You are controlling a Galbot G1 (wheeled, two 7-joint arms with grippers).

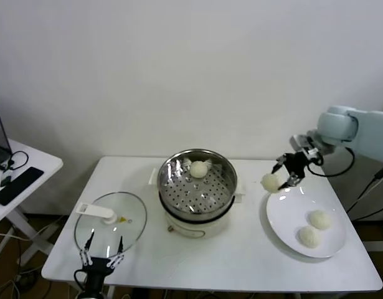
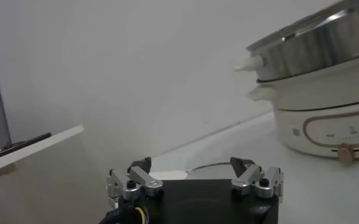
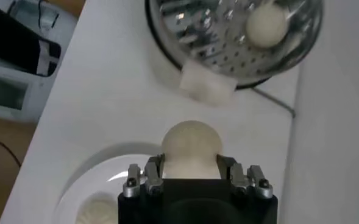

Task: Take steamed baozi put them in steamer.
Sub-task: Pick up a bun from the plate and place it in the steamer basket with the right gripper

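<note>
Right end effector (image 1: 279, 176): clamped on one bun (image 1: 269, 182), lifted clear above the plate (image 1: 284, 219) for carrying toward the steamer (image 1: 197, 180) beside it; left end effector (image 1: 101, 256) idle, spread wide.

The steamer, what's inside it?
One bun sits on the steamer basket's holey floor, near the back. Whatever lies below that floor stays hidden.

Off-white baozi (image 1: 270, 182), white plate (image 1: 289, 215), shiny perforated steel steamer (image 1: 226, 176), cream pot (image 1: 200, 224).
</note>
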